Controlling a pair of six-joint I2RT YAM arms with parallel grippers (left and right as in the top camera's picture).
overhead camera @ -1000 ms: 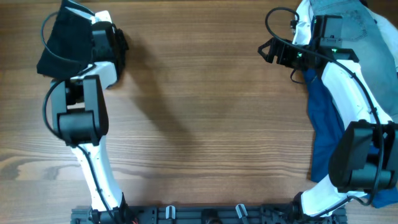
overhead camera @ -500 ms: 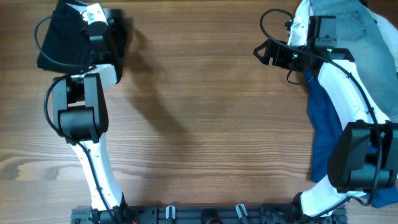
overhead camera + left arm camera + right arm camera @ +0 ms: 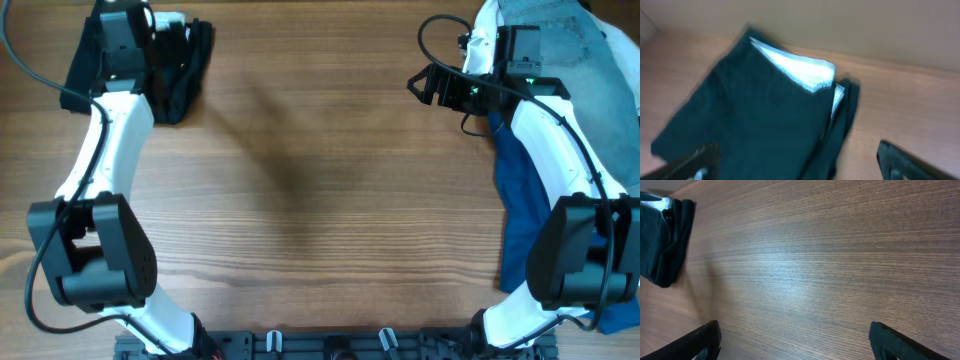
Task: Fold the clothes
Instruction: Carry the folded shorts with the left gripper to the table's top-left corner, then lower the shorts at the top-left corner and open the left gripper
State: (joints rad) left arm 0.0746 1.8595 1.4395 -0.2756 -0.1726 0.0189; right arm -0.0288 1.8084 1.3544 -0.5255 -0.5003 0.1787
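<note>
The clothes, a pair of black shorts, lie folded in a compact bundle at the table's far left corner. The left wrist view shows them close up, with the white inner label peeking out at the top fold. My left gripper hovers well above them, open wide, with one finger over the cloth and the other over bare wood. My right gripper is open over bare table at the far right, holding nothing. From the right wrist view the shorts sit far off.
A light-blue denim garment and a dark-blue garment are heaped along the right edge, partly under my right arm. The arm mounts' rail runs along the front edge.
My left gripper has opened and let go of the shorts, and the left arm has swung outward to the left. The right gripper shifted slightly left.
</note>
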